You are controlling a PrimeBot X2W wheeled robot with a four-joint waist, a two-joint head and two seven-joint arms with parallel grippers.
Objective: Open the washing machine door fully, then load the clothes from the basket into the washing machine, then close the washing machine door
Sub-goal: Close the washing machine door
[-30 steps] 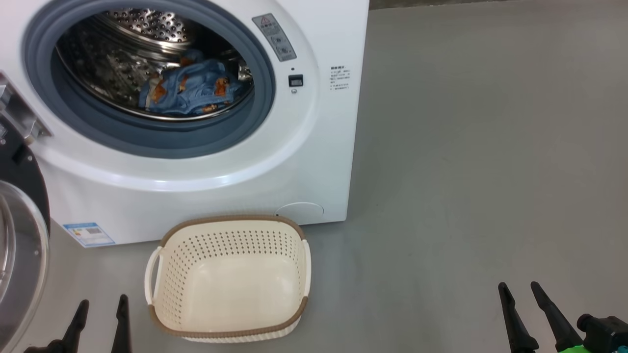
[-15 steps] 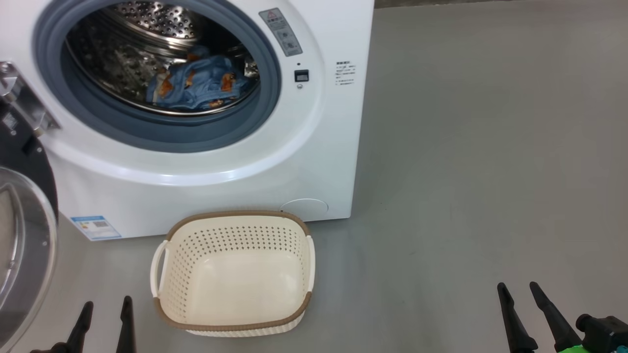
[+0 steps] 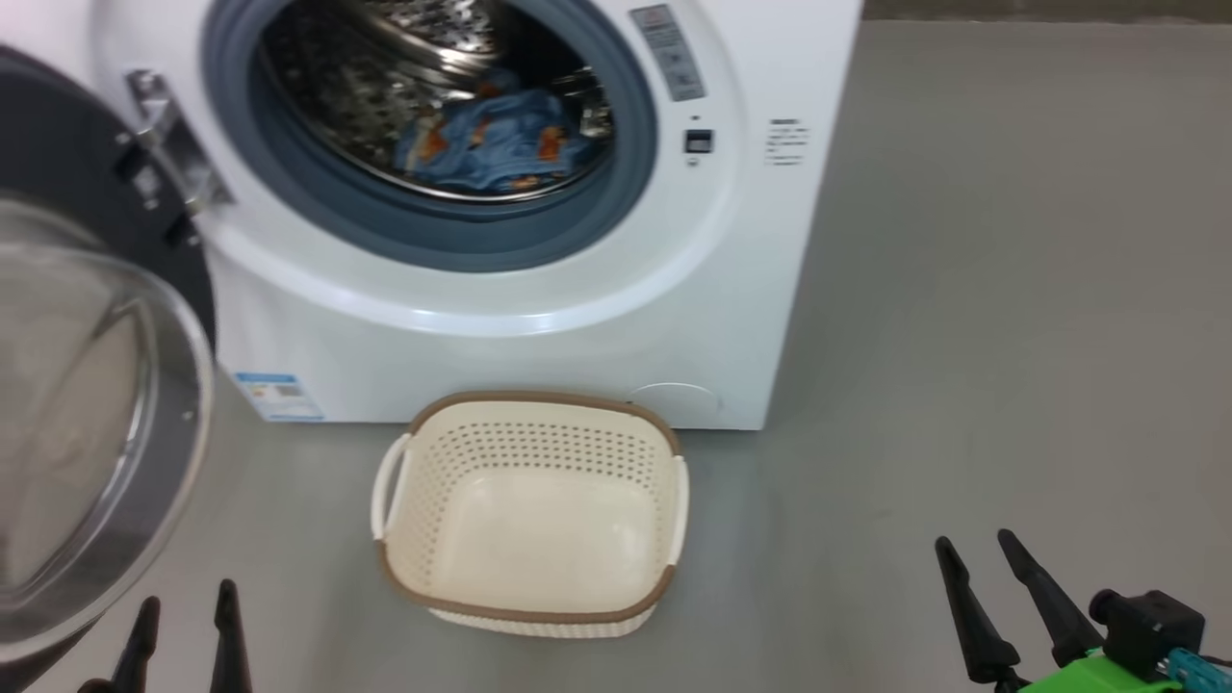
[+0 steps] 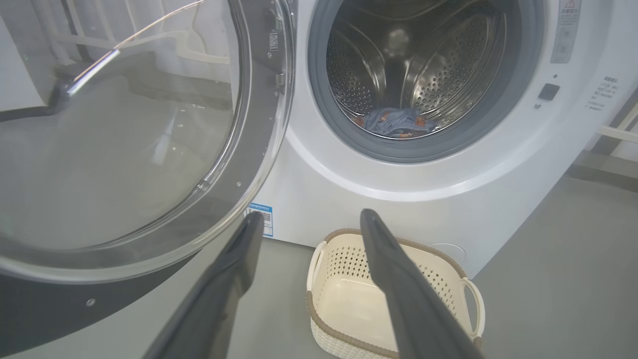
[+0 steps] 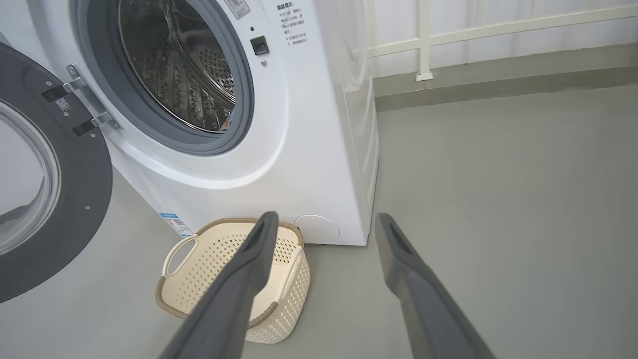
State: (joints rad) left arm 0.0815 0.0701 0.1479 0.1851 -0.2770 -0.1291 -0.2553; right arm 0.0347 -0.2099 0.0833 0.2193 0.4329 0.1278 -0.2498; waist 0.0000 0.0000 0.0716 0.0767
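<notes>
- Clothes (image 3: 491,144) lay in a blue, orange-printed heap at the bottom of the drum (image 3: 385,77), well inside the grey gasket (image 3: 452,231) of the machine (image 3: 539,356).
- Basket (image 3: 529,611) stood upright on the floor (image 3: 962,289) just in front of the machine, and I saw nothing in it but its bare cream bottom.
- Door (image 3: 96,433) hung wide open on its hinge (image 3: 164,144) at the machine's left side, glass bowl bulging toward me, near my left end effector (image 3: 188,593) but apart from it.
- My left end effector was spread wide and held nothing; in its wrist view the fingers framed the basket and the machine's lower front.
- My right end effector (image 3: 974,537) was also spread and empty, low over bare floor, well apart from basket and machine.
- By my reckoning, opening was done and loading looked done too, since the basket was bare.
- I could not pick out a cream-white piece in the drum; it may have lain hidden under the blue fabric.
- What was left, as I judged it, was closing: reaching the door's outer edge and swinging it round onto the gasket until it latched.
- One risk I noted: the basket sat close under the opening. The door's sweep looked to pass above it, but I could not tell for certain.
</notes>
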